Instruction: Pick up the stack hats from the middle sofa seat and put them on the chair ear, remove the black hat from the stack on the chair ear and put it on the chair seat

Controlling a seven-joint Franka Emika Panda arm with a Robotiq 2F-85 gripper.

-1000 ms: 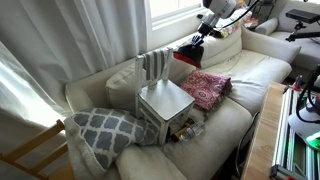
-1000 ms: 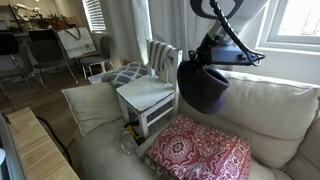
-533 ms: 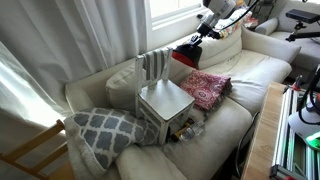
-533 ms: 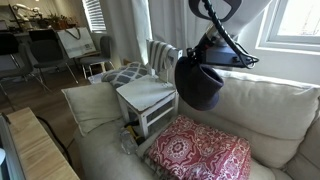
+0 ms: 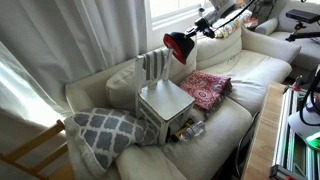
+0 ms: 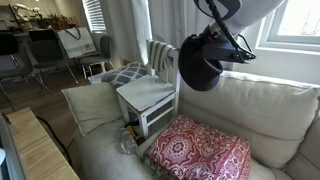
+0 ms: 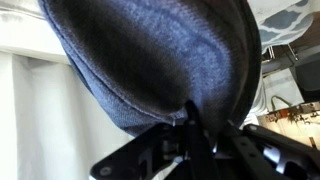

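My gripper (image 5: 203, 27) is shut on the stack of hats and holds it in the air beside the top of the chair's slatted backrest (image 5: 155, 66). The stack shows as red in an exterior view (image 5: 178, 46) and as the black hat in an exterior view (image 6: 199, 62). In the wrist view the dark hat (image 7: 150, 60) fills the frame, pinched between my fingers (image 7: 200, 125). The chair ear (image 6: 176, 50) is just next to the hats. The chair seat (image 5: 165, 98) is bare. The middle sofa seat (image 6: 265, 105) lies behind and below the hats.
A pink-red patterned cloth (image 5: 205, 87) lies on the sofa beside the chair. A grey-white lattice pillow (image 5: 105, 130) leans at the sofa's other end. Small items (image 5: 185, 128) sit under the chair. A window and curtain stand behind the sofa.
My gripper has lifted the hats up and moved them toward the chair's backrest top; they hung lower over the sofa before.
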